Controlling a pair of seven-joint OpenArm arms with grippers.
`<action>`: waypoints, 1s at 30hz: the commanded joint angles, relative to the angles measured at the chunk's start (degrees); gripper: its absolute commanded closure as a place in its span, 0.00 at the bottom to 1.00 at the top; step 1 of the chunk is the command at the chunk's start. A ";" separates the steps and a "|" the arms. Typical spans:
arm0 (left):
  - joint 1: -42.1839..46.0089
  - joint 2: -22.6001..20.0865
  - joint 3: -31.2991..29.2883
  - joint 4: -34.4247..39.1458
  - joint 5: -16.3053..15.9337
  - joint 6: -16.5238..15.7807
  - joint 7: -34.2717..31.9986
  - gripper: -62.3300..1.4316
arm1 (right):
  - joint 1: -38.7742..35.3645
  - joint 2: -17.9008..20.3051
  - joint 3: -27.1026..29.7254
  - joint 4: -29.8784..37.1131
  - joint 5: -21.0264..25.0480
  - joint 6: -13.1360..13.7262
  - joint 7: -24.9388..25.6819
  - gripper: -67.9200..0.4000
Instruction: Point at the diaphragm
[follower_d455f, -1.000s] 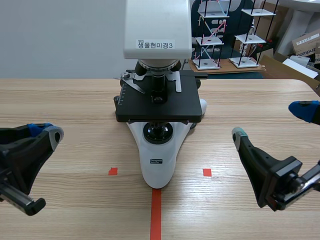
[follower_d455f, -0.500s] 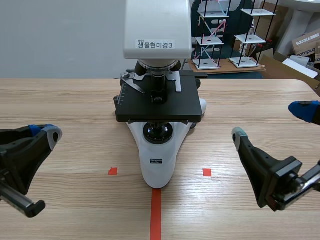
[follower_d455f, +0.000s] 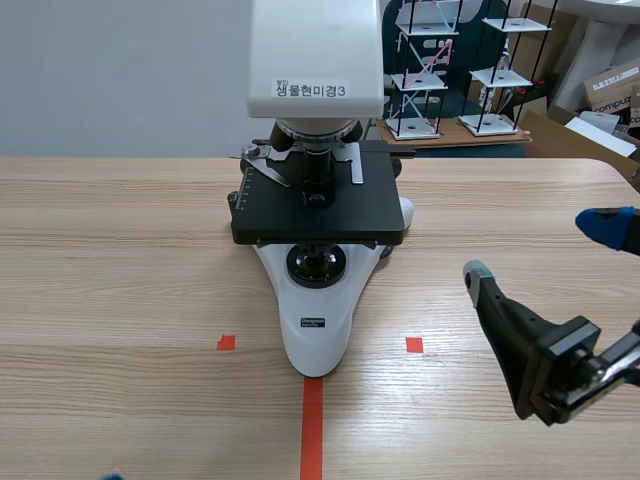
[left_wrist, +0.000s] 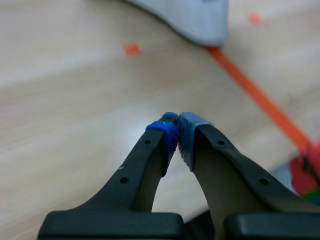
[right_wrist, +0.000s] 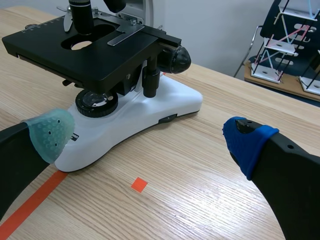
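In the middle of the table, a little toward the far side, stands the white compound microscope, its black stage overhanging the narrow near end of its base. The diaphragm is, as far as I can judge, the dark fitting tucked under that stage, directly above the round lamp lens set in the base. The scene view hides it behind the stage's front edge. The right wrist view shows only a shadowed black collar in the gap, too dark to make out any lever or ring markings.

The pointing looks barely begun. The right gripper hangs high at the near right, well apart from the microscope, with its fingers spread wide and nothing between them. In its own view the grey-green pad lies toward the base and the blue pad well off to the right. The left gripper has its two pads pressed together on nothing, the pose suited to pointing. It is over bare wood near the orange-red tape line, with the tip of the white base ahead of it. Only a bit of its blue fingertip shows in the scene view, at the bottom edge.

Still to do: bring a closed fingertip in under the stage, level with the gap, and aim it at the collar.
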 joint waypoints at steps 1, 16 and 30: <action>-4.50 2.34 0.39 -0.11 1.86 -0.59 2.03 0.93 | 0.50 0.44 0.07 1.38 0.61 -0.02 0.83 0.00; -15.52 5.99 1.57 -5.60 3.02 -5.99 -7.87 0.91 | 0.48 0.44 0.07 1.38 0.61 -0.02 -1.55 0.00; -23.04 10.29 1.57 -6.14 9.09 -7.30 -6.88 0.91 | 0.50 0.44 0.07 1.38 0.61 -0.24 -1.57 0.00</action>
